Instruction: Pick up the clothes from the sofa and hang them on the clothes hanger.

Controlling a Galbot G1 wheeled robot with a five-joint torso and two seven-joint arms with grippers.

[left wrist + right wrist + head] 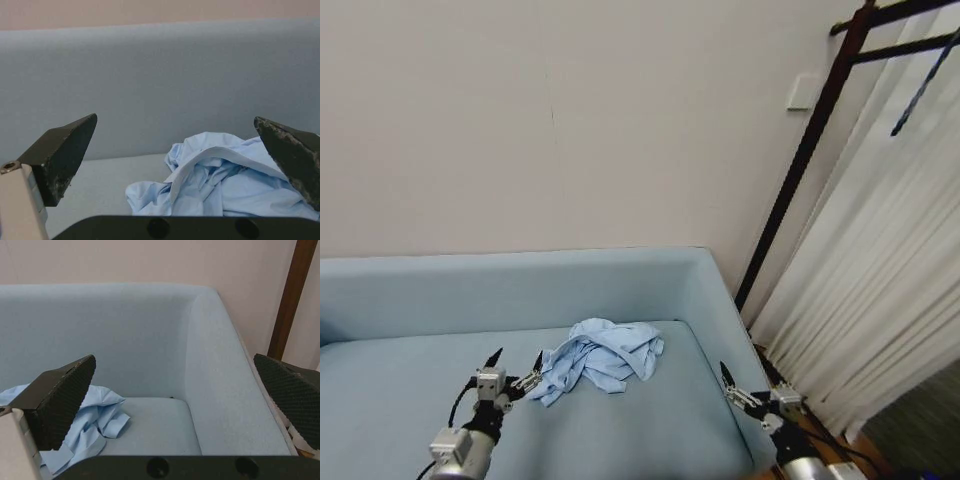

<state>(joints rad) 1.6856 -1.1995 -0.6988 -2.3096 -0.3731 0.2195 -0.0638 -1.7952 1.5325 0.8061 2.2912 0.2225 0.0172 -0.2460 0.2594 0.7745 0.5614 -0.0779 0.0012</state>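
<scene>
While nothing is in either of my grippers, what matters is which one sits closer to the garment, so I take the sofa (410, 400) from its left side across.

My left gripper (517, 360) hovers low over the seat, somewhat left of the middle and near the front edge. Its 2 fingers are spread wide and point toward the backrest (520, 285). From the left wrist view, that gripper (175, 119) frames the crumpled light blue shirt (220, 175), which lies ahead of it and off to its right, low between the fingers.

The shirt (605, 358) is heaped on the seat a little right of the middle. Its long axis runs slantwise, from a near-left corner just beside my left gripper's right finger up toward the back-right of the seat. I cannot tell whether that finger touches the cloth.

My right gripper (743, 372) hangs over the front end of the right armrest (715, 320), equally wide open and empty, well apart from the shirt. From its wrist, the shirt (95, 415) lies off to its left.

By my judgement, the left arm is nearer. The clothes stand (800, 160) rises beyond the sofa's right end.
</scene>
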